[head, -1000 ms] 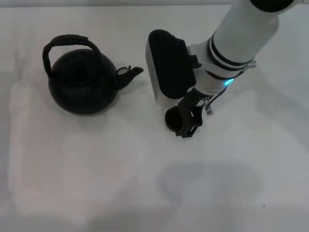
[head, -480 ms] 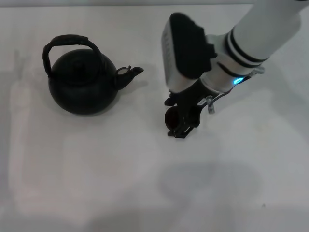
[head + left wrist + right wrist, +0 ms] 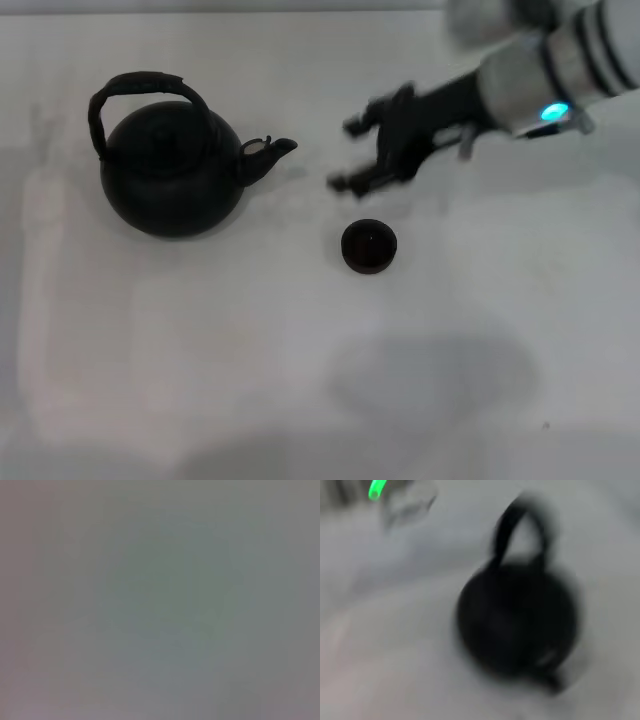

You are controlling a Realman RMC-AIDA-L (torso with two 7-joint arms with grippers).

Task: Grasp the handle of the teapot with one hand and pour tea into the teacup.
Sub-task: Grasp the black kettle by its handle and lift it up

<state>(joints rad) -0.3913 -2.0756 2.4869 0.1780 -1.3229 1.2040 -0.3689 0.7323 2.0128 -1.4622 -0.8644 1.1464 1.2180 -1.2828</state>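
Note:
The black-green teapot (image 3: 170, 180) stands on the white table (image 3: 200, 350) at the left, its spout toward the right and its arched handle (image 3: 135, 90) upright over the lid. It also shows in the right wrist view (image 3: 517, 622), with its handle (image 3: 517, 527). The tiny dark teacup (image 3: 369, 246) stands alone right of the spout. My right gripper (image 3: 348, 155) is open and empty, above the table just beyond the teacup, fingers pointing toward the teapot. The left gripper is out of view.
The white tabletop lies bare around the teapot and teacup. The left wrist view shows only a plain grey surface.
My right gripper, which was down around the teacup, has let it stand and swung up and away toward the back, now pointing at the teapot.

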